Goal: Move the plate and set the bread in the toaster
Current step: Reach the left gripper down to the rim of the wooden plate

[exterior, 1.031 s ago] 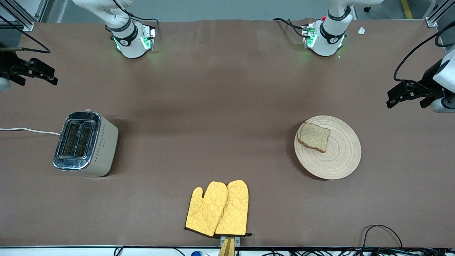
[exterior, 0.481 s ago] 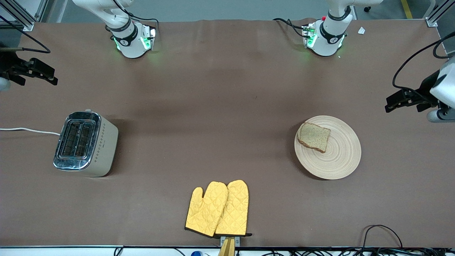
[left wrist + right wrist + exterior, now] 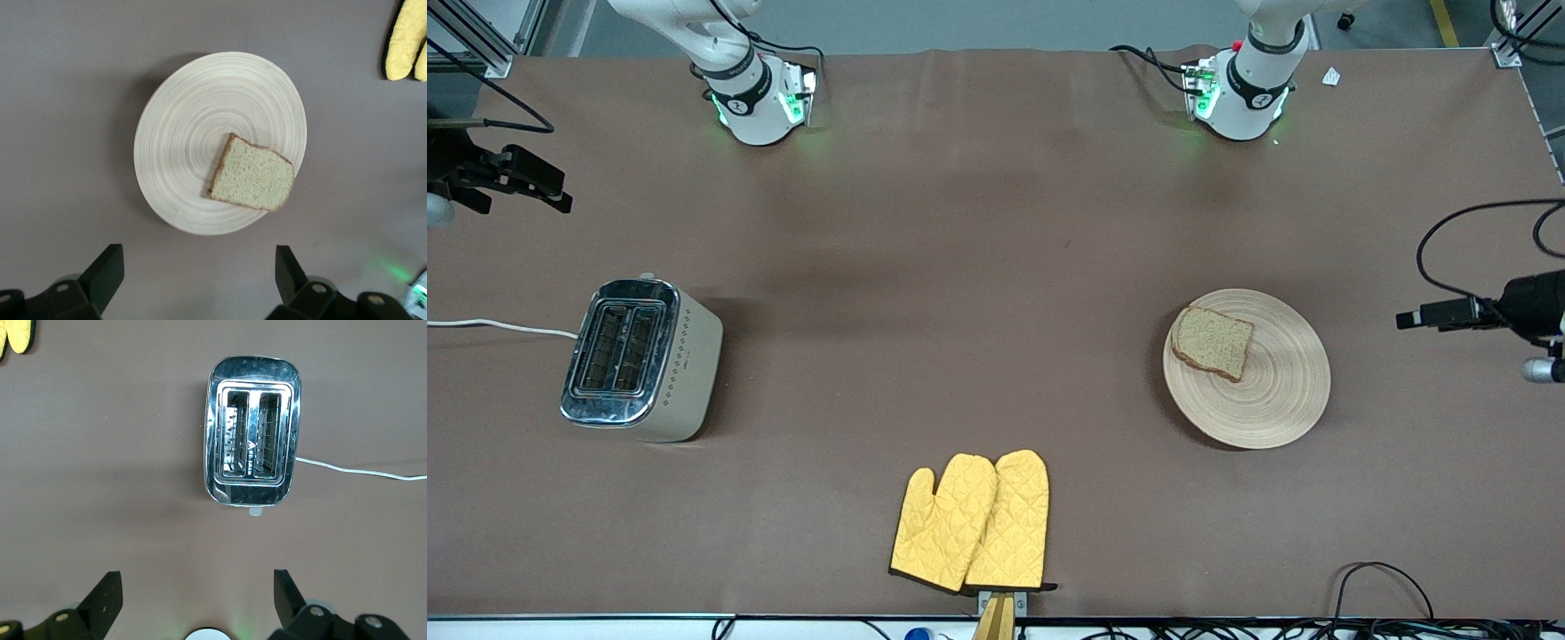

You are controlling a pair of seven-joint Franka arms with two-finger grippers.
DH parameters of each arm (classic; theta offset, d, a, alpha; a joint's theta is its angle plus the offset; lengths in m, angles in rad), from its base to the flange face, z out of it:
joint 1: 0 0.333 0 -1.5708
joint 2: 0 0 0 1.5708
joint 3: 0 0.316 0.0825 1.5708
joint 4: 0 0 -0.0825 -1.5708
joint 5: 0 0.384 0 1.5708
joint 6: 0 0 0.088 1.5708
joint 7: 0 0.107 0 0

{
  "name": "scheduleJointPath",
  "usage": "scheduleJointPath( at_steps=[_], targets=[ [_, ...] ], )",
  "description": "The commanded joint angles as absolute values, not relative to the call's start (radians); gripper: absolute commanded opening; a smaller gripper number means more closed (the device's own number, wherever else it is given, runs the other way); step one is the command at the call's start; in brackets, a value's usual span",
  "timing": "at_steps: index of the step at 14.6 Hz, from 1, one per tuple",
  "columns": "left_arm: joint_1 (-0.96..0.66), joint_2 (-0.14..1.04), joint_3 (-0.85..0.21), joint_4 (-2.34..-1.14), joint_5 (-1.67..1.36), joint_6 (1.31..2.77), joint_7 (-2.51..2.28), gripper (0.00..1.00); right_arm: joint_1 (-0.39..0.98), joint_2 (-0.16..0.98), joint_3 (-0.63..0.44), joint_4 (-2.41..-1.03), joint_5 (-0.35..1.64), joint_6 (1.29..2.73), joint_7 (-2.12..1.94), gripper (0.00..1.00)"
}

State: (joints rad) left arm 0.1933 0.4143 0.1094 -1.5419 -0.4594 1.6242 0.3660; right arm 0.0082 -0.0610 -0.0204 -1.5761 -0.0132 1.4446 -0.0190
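Both end effectors spread wide, empty: left (image 3: 197, 277) above table beside plate (image 3: 1280, 404); right (image 3: 193, 600) near toaster (image 3: 640, 360).

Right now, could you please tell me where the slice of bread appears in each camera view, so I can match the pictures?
Front view: the bread lies on the plate, on the part toward the left arm's end of the table.
Left wrist view: the bread sits off-centre on the plate, filling mid-picture.
Right wrist view: not in it; only the toaster and part of the mitts show.
Shared landmark: the yellow oven mitts, at a corner of both wrist views.
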Motion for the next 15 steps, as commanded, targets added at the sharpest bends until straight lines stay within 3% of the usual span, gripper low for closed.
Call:
scheduleJointPath(
  at_steps=[1, 6, 13, 15],
  targets=[
    [0.222, 0.543, 0.104, -1.513, -0.549, 1.663, 0.498, 1.00, 0.009, -0.066, -0.020, -1.577, 0.003, 1.439, -0.015, 1.00],
    [0.224, 0.733, 0.100, -1.514, -0.693, 1.752, 0.770, 1.00, 0.011, -0.066, -0.020, -1.577, 0.003, 1.437, -0.014, 1.00],
    [0.222, 0.824, 0.100, -1.514, -0.776, 1.786, 0.865, 0.99, 0.014, -0.066, -0.018, -1.575, 0.014, 1.439, -0.012, 1.00],
    [0.222, 0.830, 0.100, -1.517, -0.793, 1.786, 0.865, 0.89, 0.012, -0.066, -0.018, -1.577, 0.015, 1.439, -0.014, 1.00]
  ],
)
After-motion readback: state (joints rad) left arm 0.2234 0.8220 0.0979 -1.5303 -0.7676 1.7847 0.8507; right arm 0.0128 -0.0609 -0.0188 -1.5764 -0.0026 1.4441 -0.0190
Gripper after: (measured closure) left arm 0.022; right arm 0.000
